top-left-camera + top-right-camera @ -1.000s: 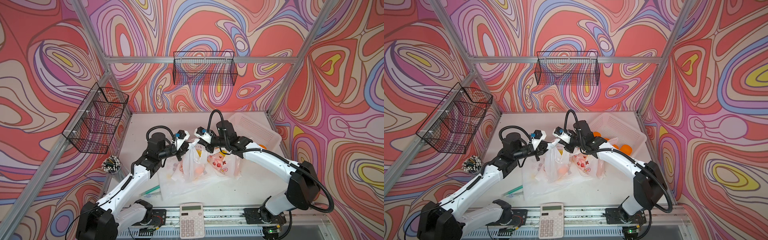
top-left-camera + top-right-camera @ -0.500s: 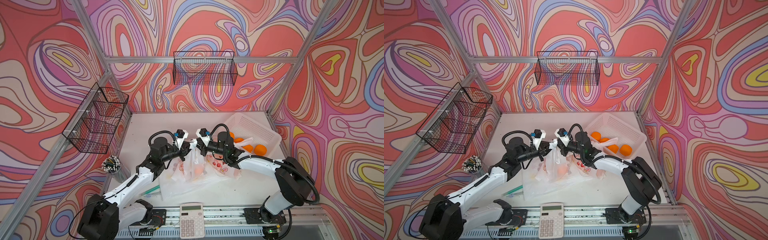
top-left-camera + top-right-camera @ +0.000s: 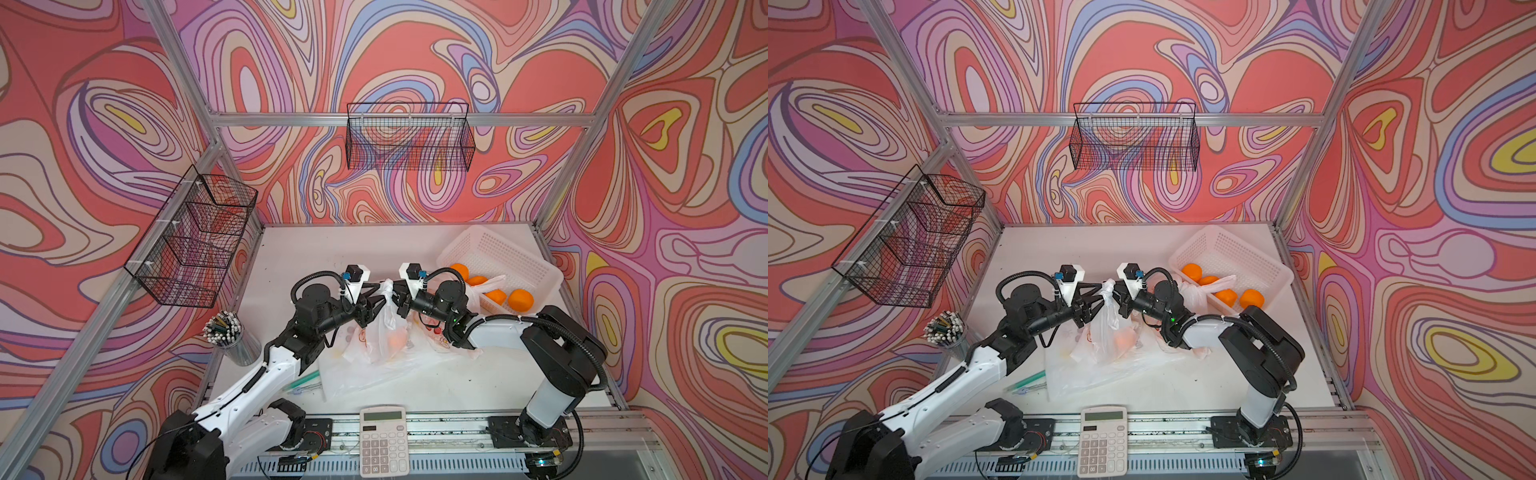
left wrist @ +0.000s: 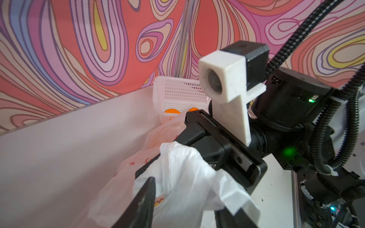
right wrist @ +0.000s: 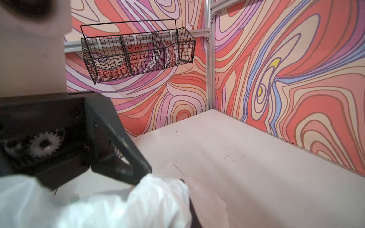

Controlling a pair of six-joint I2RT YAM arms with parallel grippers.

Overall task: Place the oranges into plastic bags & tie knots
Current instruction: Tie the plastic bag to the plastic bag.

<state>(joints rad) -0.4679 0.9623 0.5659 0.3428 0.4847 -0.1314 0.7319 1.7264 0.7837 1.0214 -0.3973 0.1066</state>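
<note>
L end effector (image 3: 378, 296): jaws apart, fairly wide. Its fingers (image 4: 147, 197) sit either side of the bag handles (image 4: 183, 173); no pinch visible.
R end effector (image 3: 395, 296): closed on the same bag handles, a bunched white twist held up above the tabletop (image 3: 478, 386).
Bag (image 3: 384, 332) hangs below the twist, upright, btwn the two arms. One orange (image 3: 395, 341) shows thru the plastic.
Second printed bag (image 3: 436, 338) sits just beside it, under the R wrist.
Flat bag (image 3: 365, 376) is spread on the tabletop beneath, toward the front.
4 loose oranges (image 3: 521, 300) are in the white basket (image 3: 519, 253), back-R corner, w/ white plastic draped at its near rim.
Calculator (image 3: 382, 440) at front edge.
</note>
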